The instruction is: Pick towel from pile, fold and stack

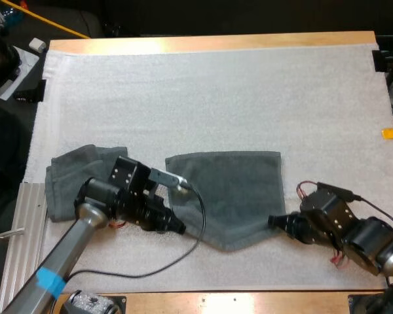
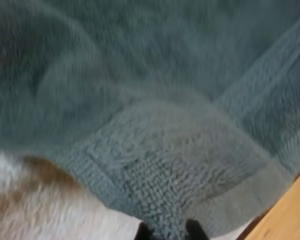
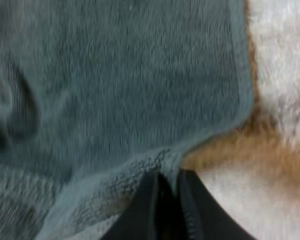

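Observation:
A dark grey-green towel [image 1: 230,190] lies spread on the white mat, with its near edge drawn to a point. My left gripper [image 1: 181,228] sits at the towel's near left edge. In the left wrist view the towel's hemmed corner [image 2: 165,200] is pinched between the black fingertips [image 2: 143,231] of my left gripper [image 2: 165,233]. My right gripper [image 1: 274,222] is at the near right edge. In the right wrist view its fingers [image 3: 190,210] press on a fold of the towel's hem [image 3: 155,165]. A second towel [image 1: 69,173] lies rumpled at the left, partly under my left arm.
The white mat [image 1: 209,98] covers most of the wooden table, and its far half is bare. A ribbed metal rail [image 1: 16,242] runs along the near left. The wooden table edge [image 2: 287,215] shows close to the held corner.

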